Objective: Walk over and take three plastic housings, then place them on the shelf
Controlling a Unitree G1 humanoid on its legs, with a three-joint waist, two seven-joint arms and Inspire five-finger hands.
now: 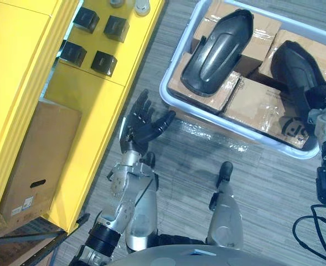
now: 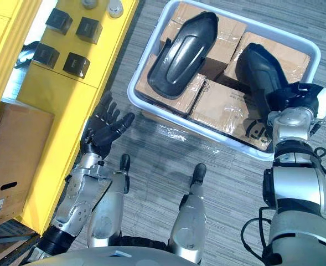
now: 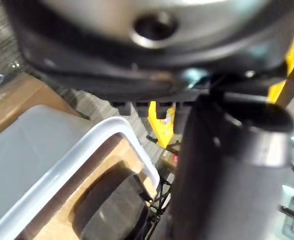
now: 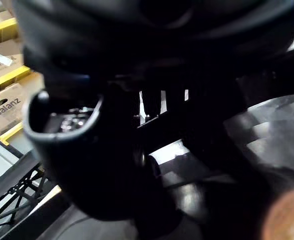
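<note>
Two plastic housings (image 2: 186, 47) lay on cardboard boxes (image 2: 218, 105) in the white bin (image 2: 130, 84). They looked rigid, glossy and probably light and slippery, so the narrow end seemed the best place to grip. Left robot hand (image 1: 146, 124) was open and empty beside the bin; right robot hand (image 2: 290, 95) sat at the right housing (image 2: 259, 69), and its grip could not be made out.

A dark printed word stands on a brown cardboard carton (image 4: 7, 107) in the right wrist view. White stickers, print too small to read, stand on the large brown cardboard box (image 1: 38, 160) beside the yellow shelf (image 1: 91, 100). A black round logo marks a flat brown carton (image 2: 218, 108) in the white plastic tub (image 1: 164, 84).

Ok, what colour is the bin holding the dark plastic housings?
White: the shallow rectangular plastic bin, rim and walls alike, clearest in the right eye view.
</note>
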